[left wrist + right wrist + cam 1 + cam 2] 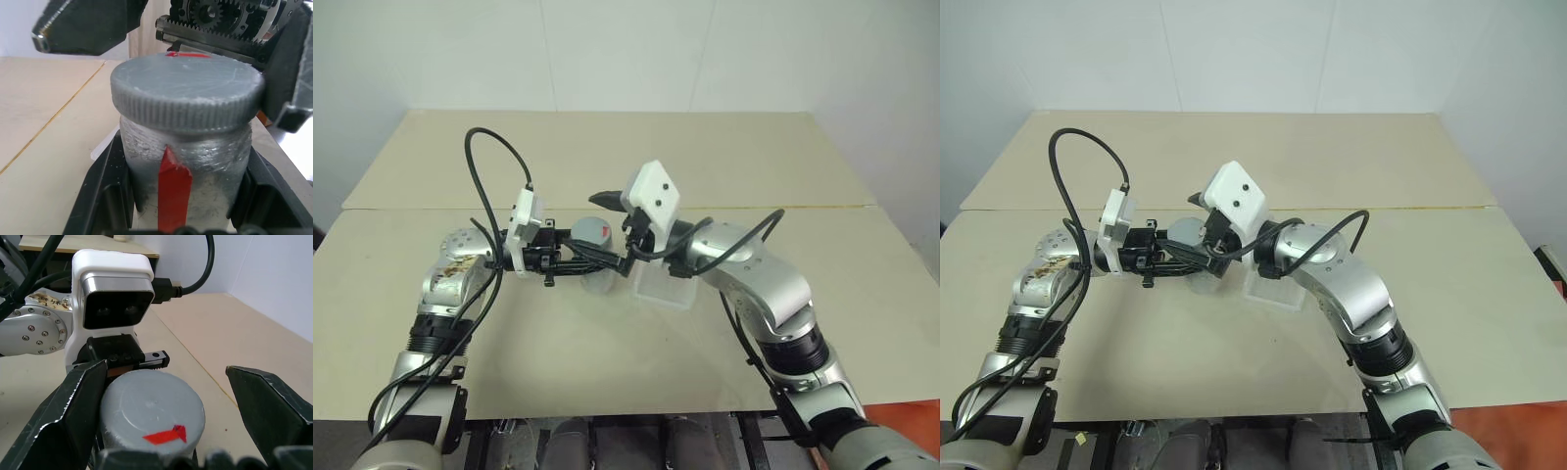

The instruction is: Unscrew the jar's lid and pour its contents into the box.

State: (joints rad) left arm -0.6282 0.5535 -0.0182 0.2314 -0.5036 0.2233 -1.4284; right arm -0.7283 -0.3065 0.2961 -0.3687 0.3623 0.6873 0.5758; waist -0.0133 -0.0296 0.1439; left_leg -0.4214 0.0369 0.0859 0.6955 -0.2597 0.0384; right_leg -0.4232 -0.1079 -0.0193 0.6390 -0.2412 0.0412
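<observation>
The jar (195, 161) is held upright above the table, and my left gripper (595, 262) is shut on its silvery body from the left. The grey ribbed lid (186, 95) sits on the jar, with a red mark on top. My right gripper (164, 401) is open and level with the lid. One black finger (63, 416) is close beside the lid's rim and the other finger (274, 401) stands well apart from it. The contents are hidden inside the jar. The clear box (664, 289) lies on the table just right of the jar, under my right wrist.
The beige table (607, 362) has a seam across its middle (822, 208) and a white wall behind it. Black cables (494, 157) loop above my left wrist and run along my right forearm.
</observation>
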